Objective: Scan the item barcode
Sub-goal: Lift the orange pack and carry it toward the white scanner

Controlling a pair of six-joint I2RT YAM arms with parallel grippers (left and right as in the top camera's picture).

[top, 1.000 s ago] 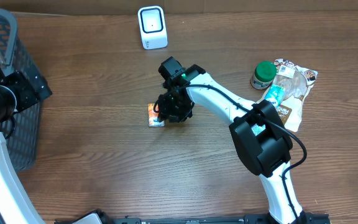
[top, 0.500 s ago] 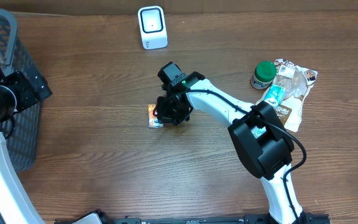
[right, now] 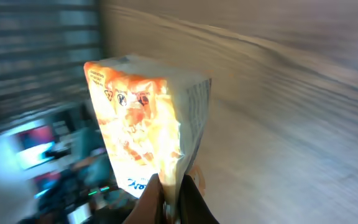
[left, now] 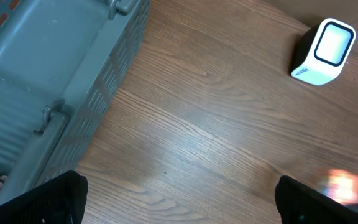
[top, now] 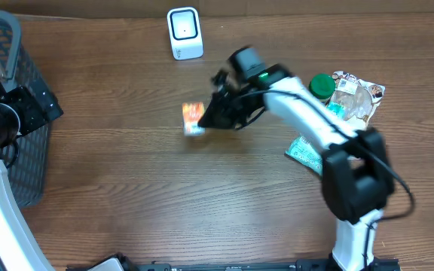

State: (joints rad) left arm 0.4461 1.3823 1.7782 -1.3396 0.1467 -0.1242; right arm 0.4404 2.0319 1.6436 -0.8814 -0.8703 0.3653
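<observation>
Overhead view: wood-grain table (top: 126, 196) with a white scanner (top: 184, 32) standing near the middle of its far edge, dark-framed window facing up. The right arm (top: 307, 124) reaches in from the near right. The right gripper (top: 208, 120) is clamped on an orange packet (top: 193, 118), which sits toward the table's centre, nearer than the scanner and well apart from it. The packet is smeared by motion, so its print cannot be read here, and whether it clears the wood cannot be told from above. By the right edge are a green-lidded jar (top: 321, 86), a clear bag (top: 359, 96) touching it, and a teal packet (top: 305, 150) half under the arm; their labels are too small to read. A grey basket (top: 10, 45) fills the far left corner, with the left arm (top: 10, 113) over its near side.

Left wrist view: the left gripper (left: 179, 193) is spread wide with nothing between its dark fingertips (left: 64, 199), which show only at the bottom corners. Beyond are the basket's slatted wall and the scanner, upper right. The orange packet is a blur at the lower right.

Right wrist view: the closed fingers (right: 188, 199) pinch the packet's lower edge, and the packet stands upright above them. Its face is orange and yellow with small symbols near the top and blue lettering low down, too blurred to read. One white side panel carries fine print, also illegible. No barcode can be made out.
</observation>
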